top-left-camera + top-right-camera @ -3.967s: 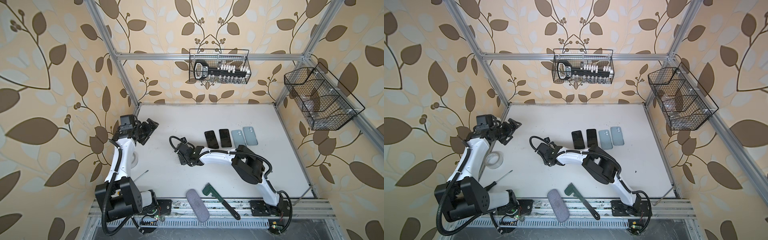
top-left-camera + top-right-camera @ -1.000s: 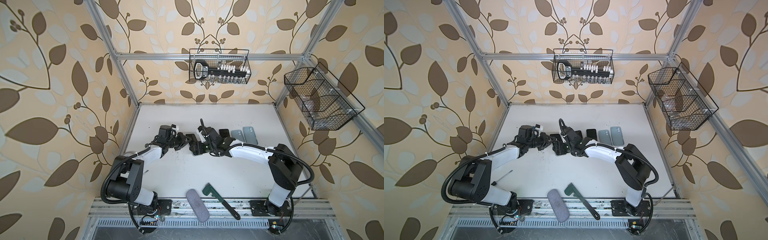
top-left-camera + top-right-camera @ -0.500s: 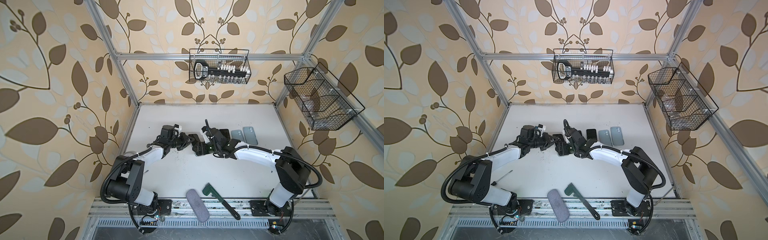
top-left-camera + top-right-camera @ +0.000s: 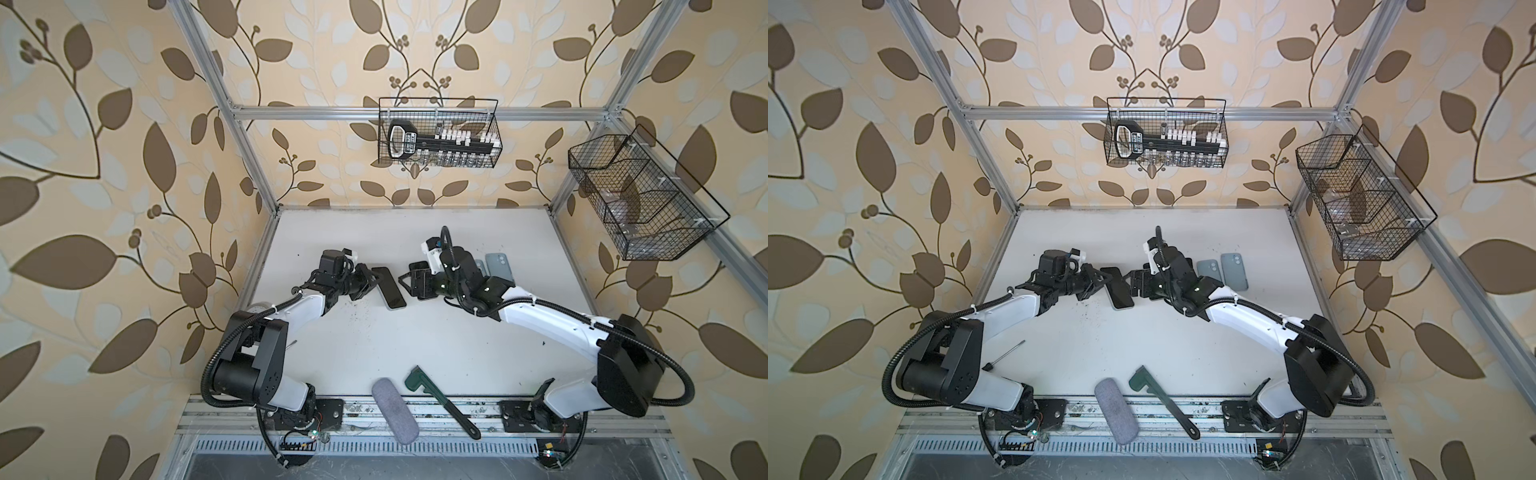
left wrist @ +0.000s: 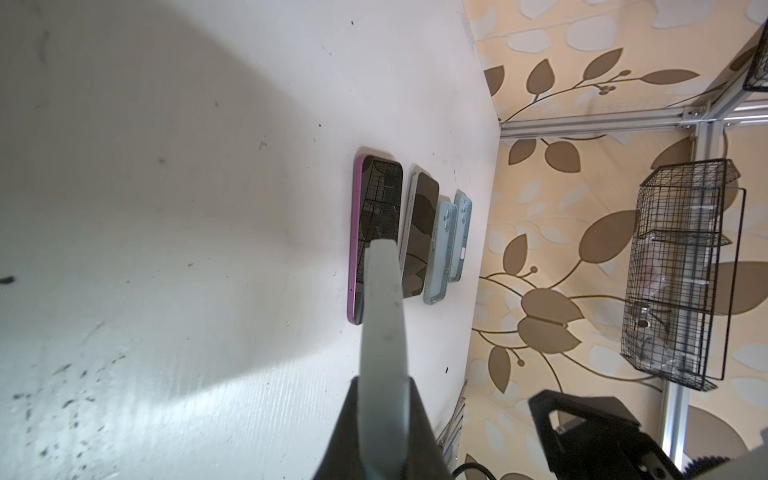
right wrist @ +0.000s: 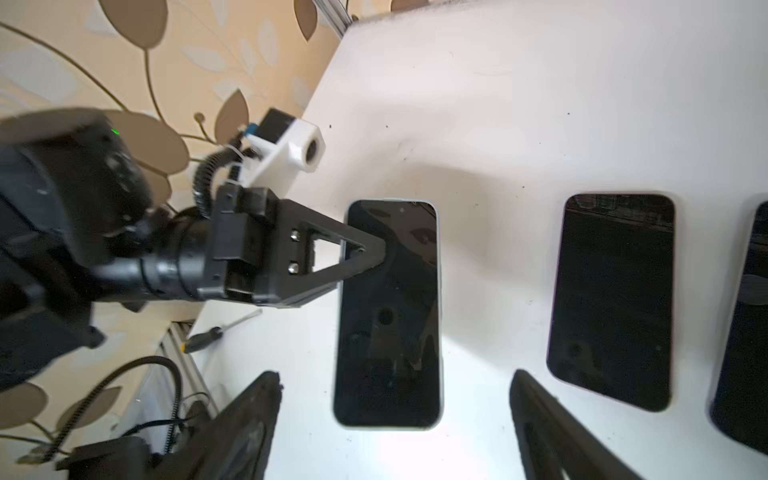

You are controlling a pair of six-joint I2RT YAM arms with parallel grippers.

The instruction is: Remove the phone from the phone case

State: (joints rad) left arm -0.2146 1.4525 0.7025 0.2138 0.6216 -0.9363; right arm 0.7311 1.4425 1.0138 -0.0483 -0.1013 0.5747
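The phone is held above the white surface (image 4: 415, 345) between the two arms, screen-up in its pale phone case (image 5: 382, 324), beside a row of spare phones (image 5: 376, 232) and blue cases (image 5: 440, 249). It looks light, stiff and slippery with a fragile glass face, while the case rim should flex, so a corner of the rim seems the place to peel. The left fingers (image 6: 365, 253) are clenched on one long edge of the cased phone, and the right fingers (image 6: 249, 424) stand spread wide either side of a short end, touching nothing.
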